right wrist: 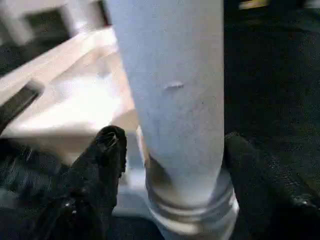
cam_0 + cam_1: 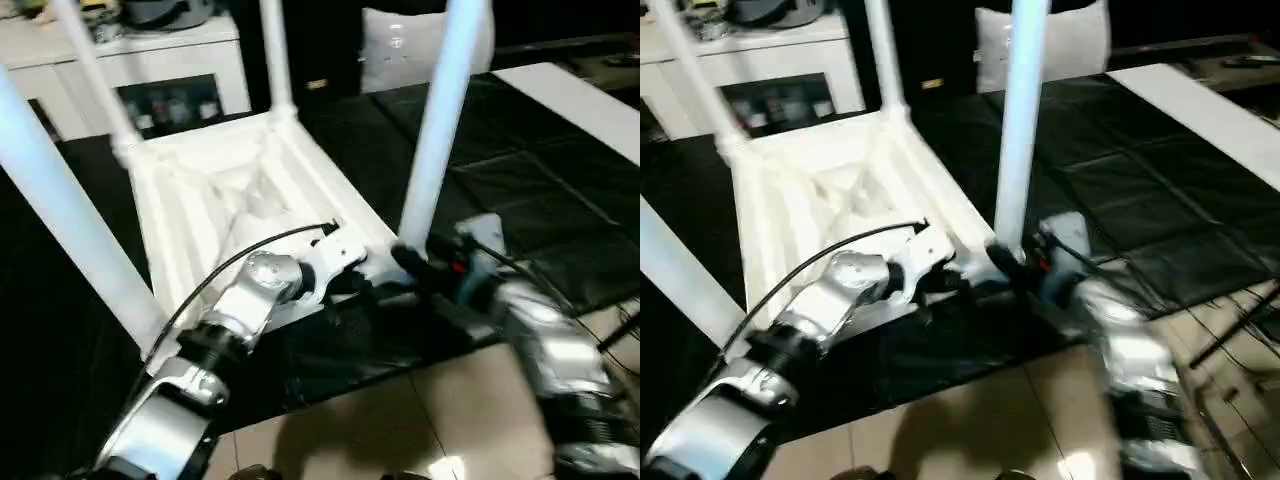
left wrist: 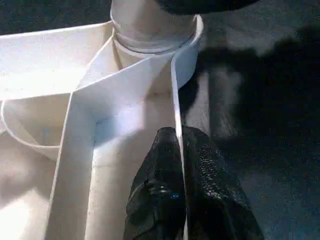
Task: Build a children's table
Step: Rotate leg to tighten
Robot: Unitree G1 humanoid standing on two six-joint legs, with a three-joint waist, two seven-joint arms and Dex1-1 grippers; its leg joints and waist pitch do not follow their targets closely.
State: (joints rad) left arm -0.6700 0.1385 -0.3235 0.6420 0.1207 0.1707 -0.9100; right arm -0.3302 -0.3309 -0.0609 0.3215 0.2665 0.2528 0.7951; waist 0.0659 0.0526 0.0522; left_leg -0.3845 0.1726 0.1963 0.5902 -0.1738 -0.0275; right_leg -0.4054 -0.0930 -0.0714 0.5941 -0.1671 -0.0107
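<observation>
The children's table top [image 2: 230, 200] lies upside down on a black mat, ribbed underside facing up. Several white legs stand in its corner sockets; the nearest one [image 2: 440, 130] rises at the front right corner. My left gripper [image 3: 179, 145] is shut on the thin upright rim [image 3: 175, 95] of the top, just beside that corner socket [image 3: 155, 35]. My right gripper [image 1: 172, 142] stands open around the base of the nearest leg [image 1: 175, 100], one black finger [image 1: 102, 165] on each side, just above the socket collar.
A white cabinet [image 2: 130, 60] stands behind the table top, and a white cushion [image 2: 400, 45] sits at the back. A white board [image 2: 580, 100] lies on the black mat [image 2: 520, 180] at the right. Light floor tiles [image 2: 400, 410] begin at the mat's near edge.
</observation>
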